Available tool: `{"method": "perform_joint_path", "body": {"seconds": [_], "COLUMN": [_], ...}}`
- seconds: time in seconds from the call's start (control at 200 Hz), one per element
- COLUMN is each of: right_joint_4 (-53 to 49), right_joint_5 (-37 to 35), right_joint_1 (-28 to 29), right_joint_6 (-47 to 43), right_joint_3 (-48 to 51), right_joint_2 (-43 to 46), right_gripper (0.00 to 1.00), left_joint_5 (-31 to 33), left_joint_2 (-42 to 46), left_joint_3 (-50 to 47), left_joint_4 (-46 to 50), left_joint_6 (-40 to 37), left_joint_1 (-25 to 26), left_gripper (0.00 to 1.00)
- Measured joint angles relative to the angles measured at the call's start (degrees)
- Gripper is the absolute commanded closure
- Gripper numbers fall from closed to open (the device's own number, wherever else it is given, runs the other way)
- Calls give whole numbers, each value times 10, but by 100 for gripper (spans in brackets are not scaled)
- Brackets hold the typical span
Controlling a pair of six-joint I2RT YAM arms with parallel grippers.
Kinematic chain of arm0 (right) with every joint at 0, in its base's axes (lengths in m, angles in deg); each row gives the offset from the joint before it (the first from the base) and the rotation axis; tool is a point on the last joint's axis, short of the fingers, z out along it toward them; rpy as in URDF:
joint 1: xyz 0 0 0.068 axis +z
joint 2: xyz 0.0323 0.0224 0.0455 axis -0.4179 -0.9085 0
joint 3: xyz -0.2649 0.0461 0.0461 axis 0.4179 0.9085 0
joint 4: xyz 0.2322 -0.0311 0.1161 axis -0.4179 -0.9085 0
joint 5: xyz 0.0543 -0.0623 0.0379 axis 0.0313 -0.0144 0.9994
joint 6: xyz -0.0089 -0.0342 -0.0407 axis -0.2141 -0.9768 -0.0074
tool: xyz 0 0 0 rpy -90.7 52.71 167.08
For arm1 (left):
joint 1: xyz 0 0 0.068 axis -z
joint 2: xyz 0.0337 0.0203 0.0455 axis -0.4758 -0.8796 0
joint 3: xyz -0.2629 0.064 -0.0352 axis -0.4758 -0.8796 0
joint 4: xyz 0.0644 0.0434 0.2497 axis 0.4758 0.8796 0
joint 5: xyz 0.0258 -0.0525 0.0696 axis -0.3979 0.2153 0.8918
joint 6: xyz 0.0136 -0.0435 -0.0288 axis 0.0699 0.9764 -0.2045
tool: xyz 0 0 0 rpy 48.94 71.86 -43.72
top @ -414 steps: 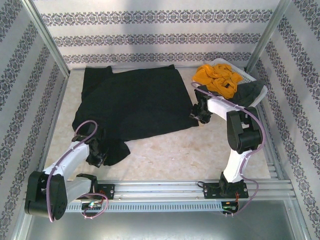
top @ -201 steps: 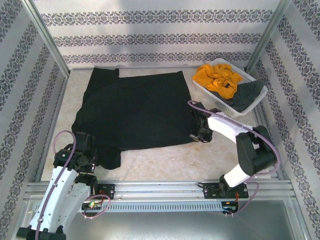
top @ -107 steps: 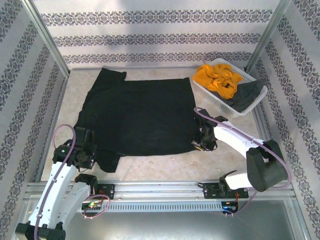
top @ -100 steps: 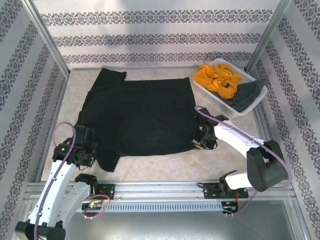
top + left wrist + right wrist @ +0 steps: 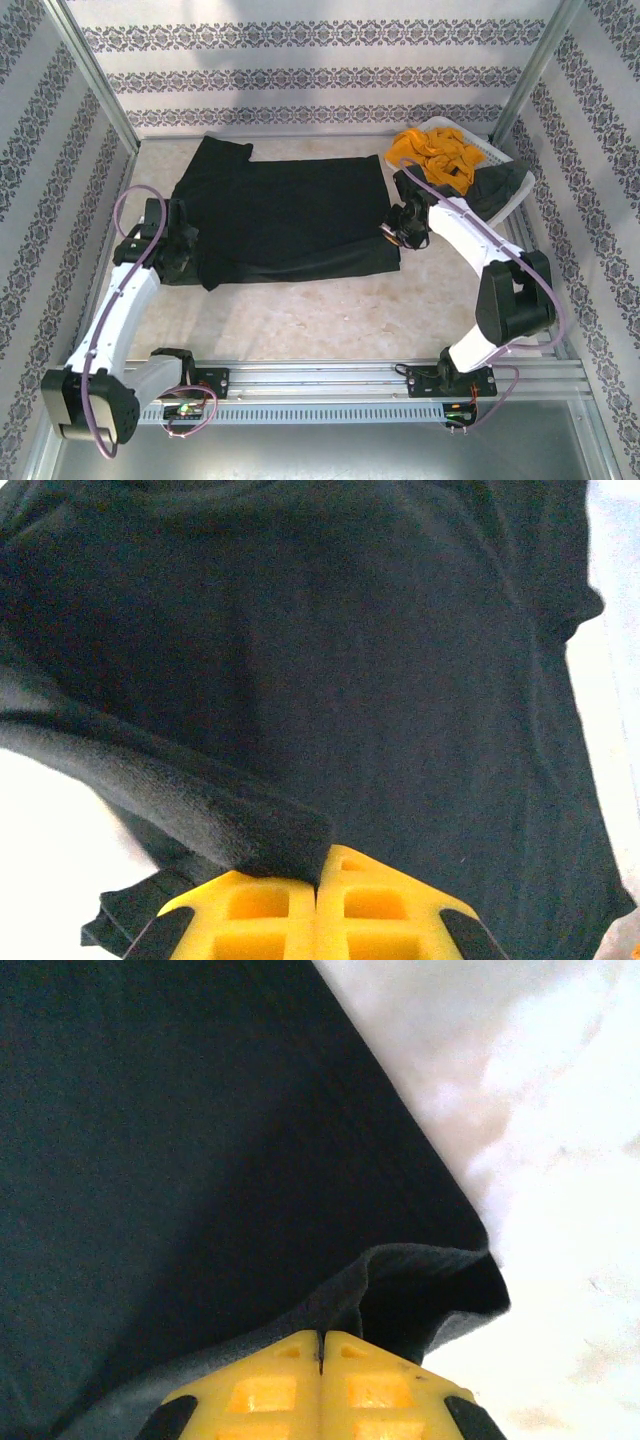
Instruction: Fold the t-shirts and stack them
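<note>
A large black t-shirt point(image 5: 285, 215) lies spread across the back middle of the table, its near part lifted and doubled over. My left gripper point(image 5: 182, 247) is shut on its near-left edge point(image 5: 250, 830), the cloth pinched between yellow fingertips point(image 5: 260, 905). On the right, my right gripper point(image 5: 398, 232) is shut on the shirt's near-right corner point(image 5: 400, 1280), which rises in a fold between the yellow fingertips point(image 5: 360, 1385). A mustard-yellow t-shirt point(image 5: 432, 155) and a dark grey t-shirt point(image 5: 497, 187) lie bunched in the basket.
A white slatted basket point(image 5: 505, 205) stands at the back right corner beside the right arm. Patterned walls close the back and both sides. Bare pale tabletop point(image 5: 330, 310) runs between the shirt and the metal rail point(image 5: 330, 375) at the near edge.
Both grippers have carried the black shirt's near edge away from the rail toward the back, so the shirt looks shorter front to back. Before that they had dragged it nearer.
</note>
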Motion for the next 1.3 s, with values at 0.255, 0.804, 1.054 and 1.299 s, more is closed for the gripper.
{"method": "perform_joint_path", "body": {"seconds": [0.255, 0.804, 1.054, 1.299], "right_joint_4": [2, -5, -10, 0], "right_joint_5": [-1, -23, -27, -33], "right_joint_1": [-14, -30, -42, -42], "right_joint_6": [2, 26, 20, -16], "right_joint_3": [-67, -135, -179, -125], "right_joint_2": [-80, -161, -201, -142], "right_gripper": [100, 100, 54, 42], "left_joint_5": [-35, -106, -131, -92], "left_joint_2": [-80, -240, -322, -275], "left_joint_3": [31, 117, 171, 167], "left_joint_4": [-88, -178, -190, -129], "left_joint_6": [-55, -141, -184, -232], "left_joint_1": [-55, -91, -101, -129], "left_gripper": [100, 100, 38, 43]}}
